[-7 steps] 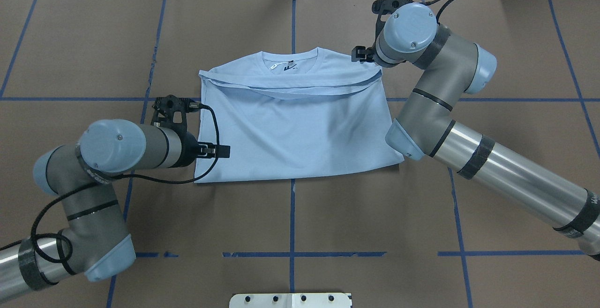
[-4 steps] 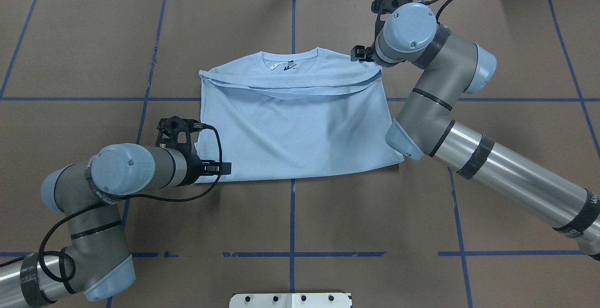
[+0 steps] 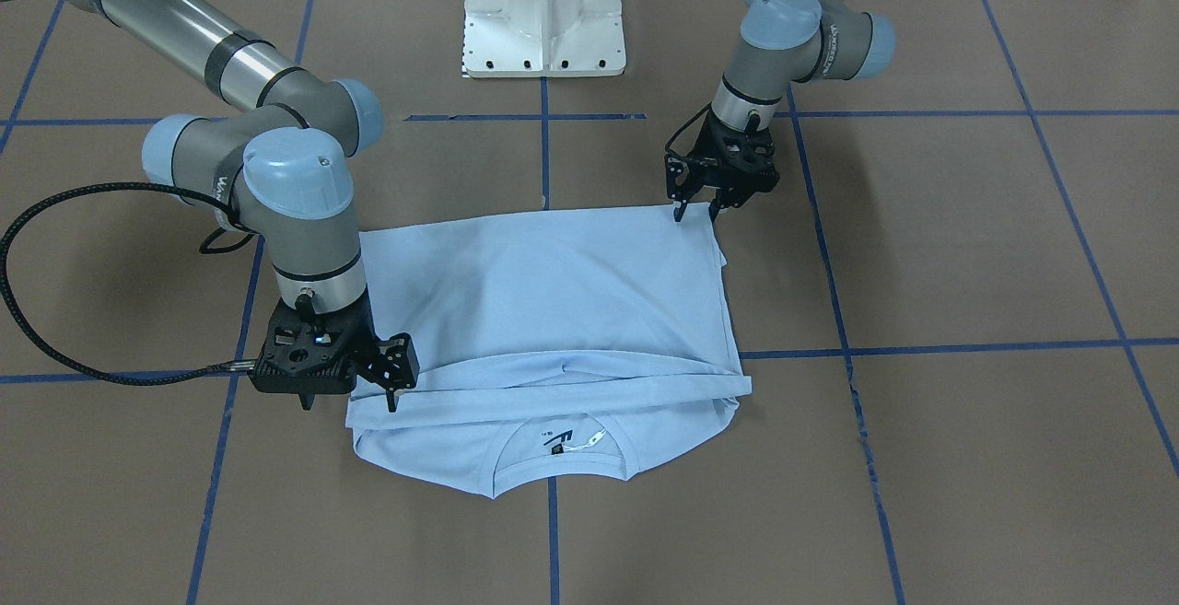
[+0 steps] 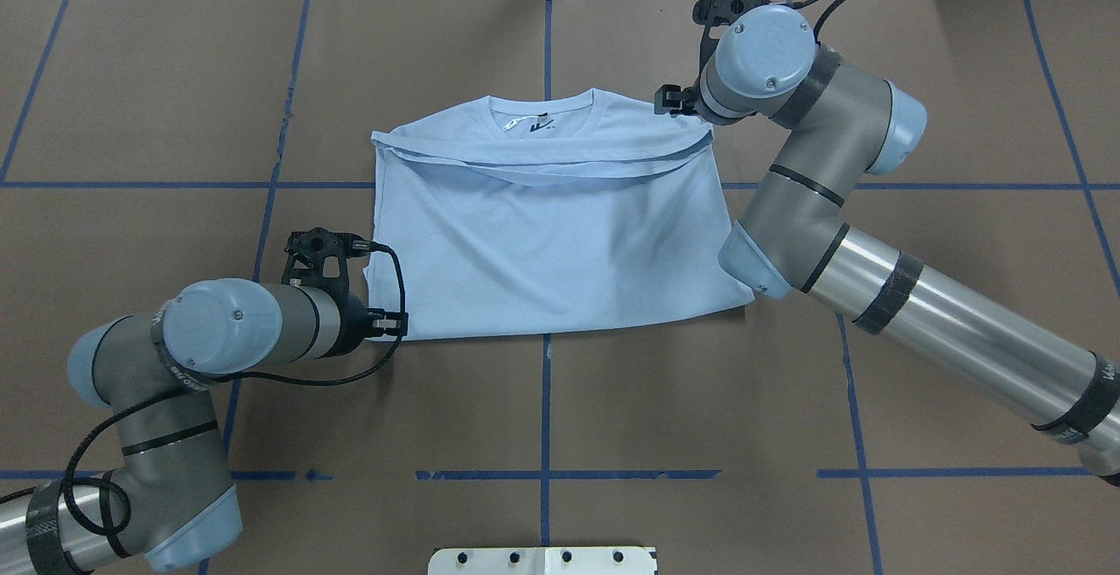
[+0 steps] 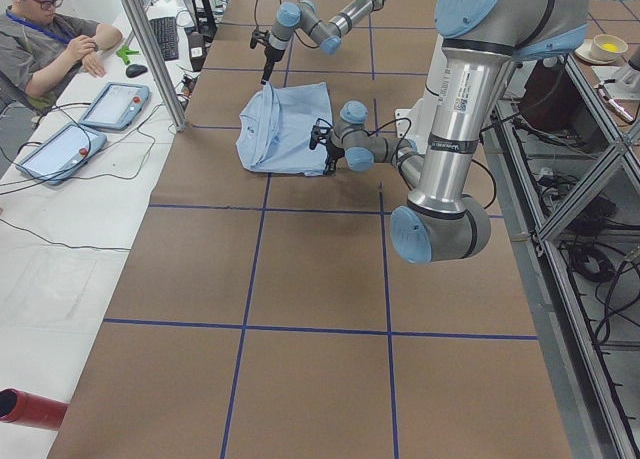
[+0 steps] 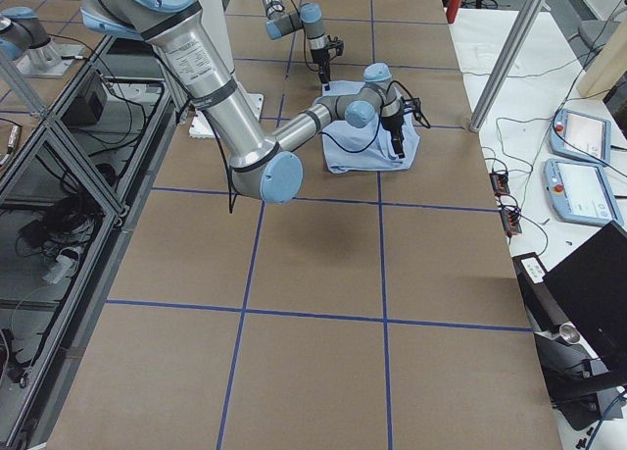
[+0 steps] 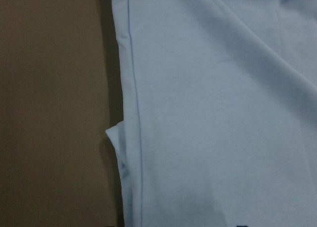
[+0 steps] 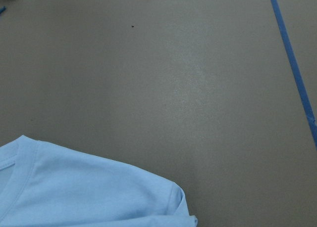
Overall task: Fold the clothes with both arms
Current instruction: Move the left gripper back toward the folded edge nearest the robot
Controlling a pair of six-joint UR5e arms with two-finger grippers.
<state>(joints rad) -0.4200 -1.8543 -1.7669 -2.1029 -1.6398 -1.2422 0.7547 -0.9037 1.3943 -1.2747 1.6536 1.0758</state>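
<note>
The light blue T-shirt (image 4: 551,234) lies flat on the brown table, its hem folded up to just below the collar (image 4: 542,115); it also shows in the front view (image 3: 553,310). My left gripper (image 3: 697,212) points down at the shirt's near left corner, jaws apart, holding nothing; it also shows in the overhead view (image 4: 389,323). The left wrist view shows the shirt's side edge (image 7: 130,113). My right gripper (image 3: 391,393) stands at the far right corner by the folded hem, jaws looking apart, and shows in the overhead view (image 4: 669,102) too. The chest print is hidden.
The white pedestal base (image 3: 543,16) stands at the robot's side of the table. Blue tape lines (image 4: 544,400) cross the brown table cover. An operator (image 5: 45,39) sits past the far edge with tablets (image 5: 115,104). A metal post (image 5: 150,49) stands there.
My left gripper moved toward the robot along the shirt's left edge, staying close to the near left corner. The right arm and the shirt stayed still.
</note>
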